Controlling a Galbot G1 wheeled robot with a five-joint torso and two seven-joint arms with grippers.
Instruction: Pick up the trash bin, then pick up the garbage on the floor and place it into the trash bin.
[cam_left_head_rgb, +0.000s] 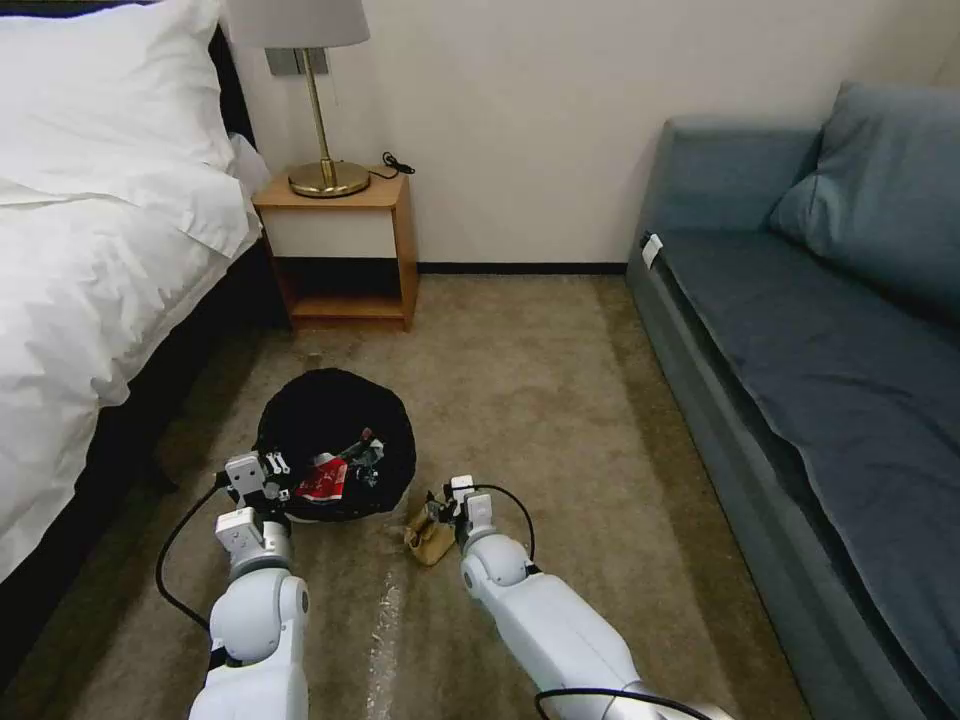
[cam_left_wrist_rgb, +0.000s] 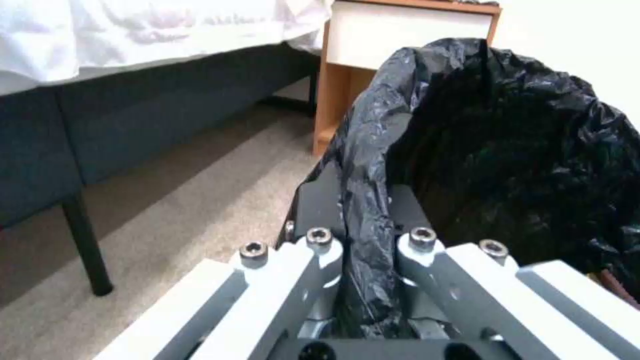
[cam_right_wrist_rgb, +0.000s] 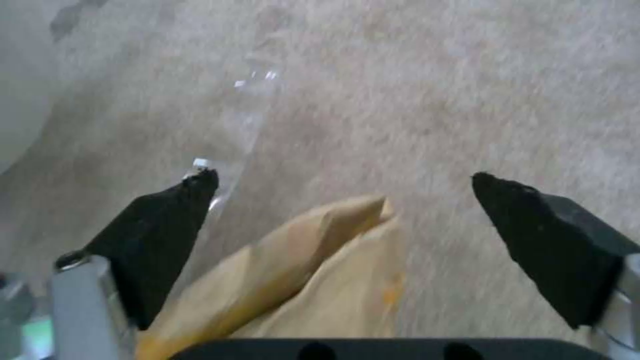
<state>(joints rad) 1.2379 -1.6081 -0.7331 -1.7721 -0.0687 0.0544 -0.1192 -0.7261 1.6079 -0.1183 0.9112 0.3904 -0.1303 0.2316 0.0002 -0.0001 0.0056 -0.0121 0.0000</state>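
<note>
Trash bin (cam_left_head_rgb: 335, 440) rim clamped by left pincer (cam_left_wrist_rgb: 365, 250); right pincer (cam_right_wrist_rgb: 343, 195) gapes wide over the tan paper bag (cam_right_wrist_rgb: 313, 280).

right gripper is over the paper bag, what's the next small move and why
Probably lower a little and close. The right gripper is open with its fingers either side of the tan paper bag, which lies on the carpet beside the trash bin. The left gripper is shut on the bin's rim, so the bin seems ready to receive it.
</note>
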